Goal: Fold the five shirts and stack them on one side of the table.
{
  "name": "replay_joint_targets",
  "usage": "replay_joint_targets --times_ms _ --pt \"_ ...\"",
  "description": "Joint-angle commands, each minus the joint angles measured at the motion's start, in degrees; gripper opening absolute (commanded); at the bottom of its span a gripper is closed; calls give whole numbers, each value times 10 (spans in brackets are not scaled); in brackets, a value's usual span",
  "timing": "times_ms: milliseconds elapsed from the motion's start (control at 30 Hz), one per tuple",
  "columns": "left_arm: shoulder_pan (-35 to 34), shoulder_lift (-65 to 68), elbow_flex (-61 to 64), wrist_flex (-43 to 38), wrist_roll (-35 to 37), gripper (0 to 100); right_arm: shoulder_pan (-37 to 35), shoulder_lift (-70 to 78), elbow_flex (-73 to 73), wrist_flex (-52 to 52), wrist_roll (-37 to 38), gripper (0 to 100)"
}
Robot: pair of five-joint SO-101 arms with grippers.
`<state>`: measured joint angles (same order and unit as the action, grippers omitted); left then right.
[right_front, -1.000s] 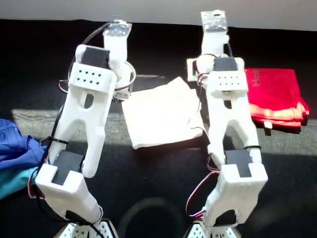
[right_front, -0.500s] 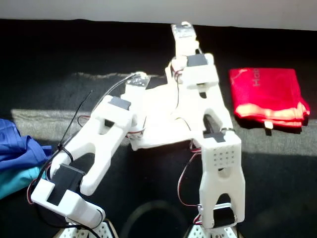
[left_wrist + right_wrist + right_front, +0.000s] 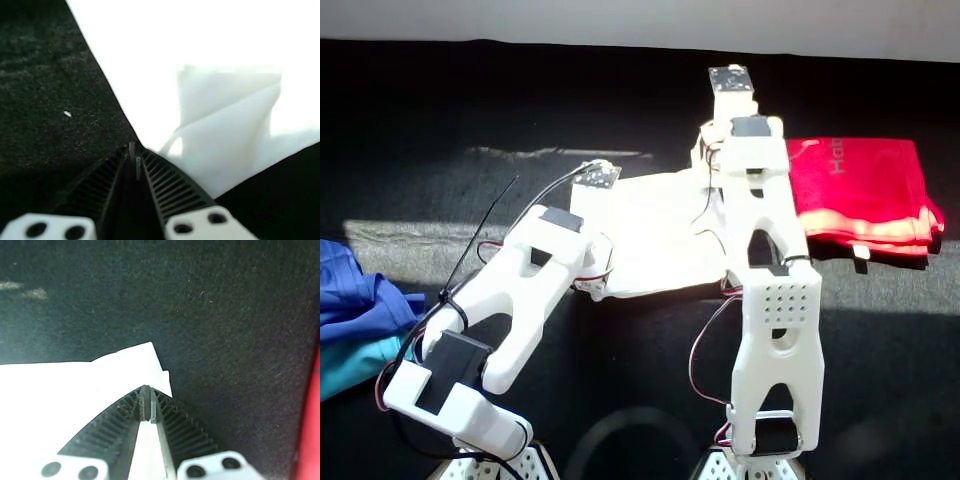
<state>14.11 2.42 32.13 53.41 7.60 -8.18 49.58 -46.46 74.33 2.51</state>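
A folded white shirt (image 3: 650,235) lies mid-table between the two arms. My left gripper (image 3: 590,287) sits at its near left corner, and in the left wrist view the left gripper (image 3: 135,150) is shut and empty at the edge of the white shirt (image 3: 225,60), where a fold stands up. My right gripper (image 3: 708,170) is at the far right corner. In the right wrist view the right gripper (image 3: 146,390) is shut and empty at that corner of the white shirt (image 3: 65,385). Folded red shirts (image 3: 865,190) lie stacked at the right.
A loose blue shirt (image 3: 350,295) and a teal one (image 3: 345,365) are heaped at the left edge. The table is covered in black cloth (image 3: 470,120). The red stack's edge (image 3: 314,440) is close beside the right gripper.
Both arms came down onto the white shirt. In the last half second the right arm swung right toward the red stack.
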Motion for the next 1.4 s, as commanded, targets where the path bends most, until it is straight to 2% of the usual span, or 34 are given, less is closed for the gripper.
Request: replay_joint_targets --times_ms 0,233,367,567,800,967,1067,1200,1267,1367 --pt "4 -29 -5 -4 2 9 0 -55 -75 43 -3 7" --pt "-59 -122 -52 35 2 9 -24 -95 -182 163 -4 7" --pt "-108 -127 -106 33 3 9 -38 -95 -183 182 -5 7" --pt "-93 15 -233 9 3 9 -52 -105 -207 267 -29 7" --pt "-65 190 -385 10 3 9 -59 -124 -217 269 -38 6" --pt "-63 263 -443 10 3 9 -58 -192 -204 269 -49 6" --pt "-65 286 -455 10 3 9 -62 -281 -102 269 -49 6" --pt "-63 294 -456 10 3 9 -71 -402 148 251 -62 6" --pt "-63 297 -456 9 3 9 -67 -447 286 176 -61 6" --pt "-67 305 -457 6 2 9 -61 -493 505 0 -36 6"
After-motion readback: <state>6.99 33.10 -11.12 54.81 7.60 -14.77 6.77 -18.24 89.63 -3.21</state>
